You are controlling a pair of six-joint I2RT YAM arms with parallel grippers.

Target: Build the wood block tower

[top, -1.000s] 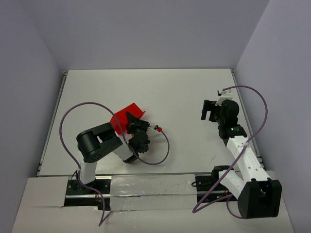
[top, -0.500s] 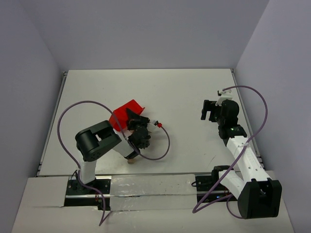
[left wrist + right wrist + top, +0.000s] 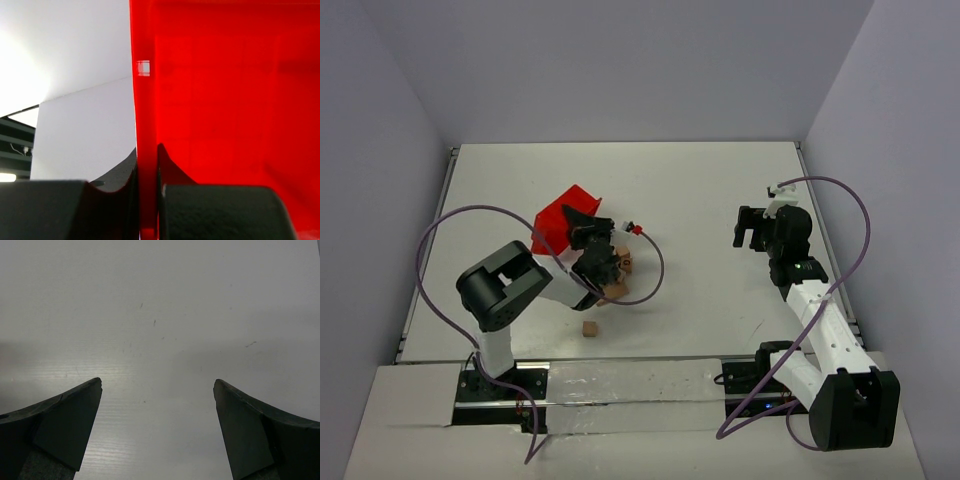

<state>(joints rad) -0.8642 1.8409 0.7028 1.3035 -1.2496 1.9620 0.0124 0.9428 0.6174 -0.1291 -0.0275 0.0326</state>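
My left gripper [image 3: 578, 226] is shut on the side wall of a red plastic bin [image 3: 556, 224], which it holds tilted above the table. In the left wrist view the bin's wall [image 3: 146, 100] runs straight up between the two closed fingers of the gripper [image 3: 147, 162], and the bin's red inside fills the right half. Small tan wooden blocks [image 3: 622, 258] lie loose on the table beside the left wrist. Another block [image 3: 615, 288] lies just nearer, and one block [image 3: 589, 327] sits apart towards the front edge. My right gripper [image 3: 748, 228] hangs open over bare table [image 3: 160, 315], far from the blocks.
A purple cable [image 3: 650, 285] loops from the left wrist over the table next to the blocks. The white table [image 3: 680, 190] is walled at the back and both sides. The arm bases stand along the front edge.
The left arm has lifted and swung the red bin back and to the left. Wooden blocks have dropped out and now lie on the table. The right arm has not moved.
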